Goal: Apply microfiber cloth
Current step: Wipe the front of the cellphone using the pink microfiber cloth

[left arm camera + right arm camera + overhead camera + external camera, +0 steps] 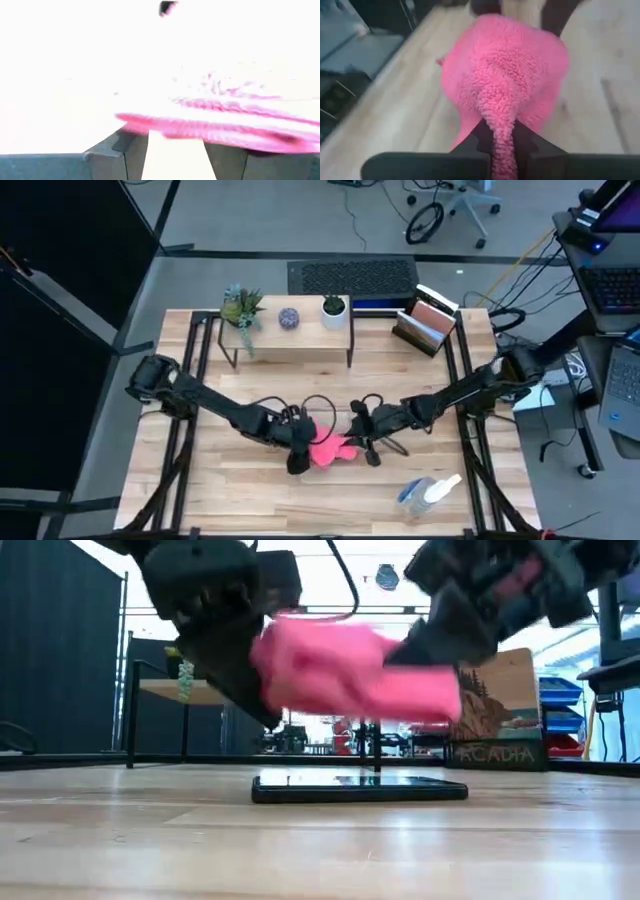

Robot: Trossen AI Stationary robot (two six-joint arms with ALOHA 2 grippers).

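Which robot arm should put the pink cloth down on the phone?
Probably the right. The right gripper clearly pinches the microfiber cloth, the left gripper is open at its other end, and it hangs above the phone.

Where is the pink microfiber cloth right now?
The microfiber cloth hangs in the air between the left gripper and the right gripper, near the table's middle, above the black smartphone, not touching it in the low view.
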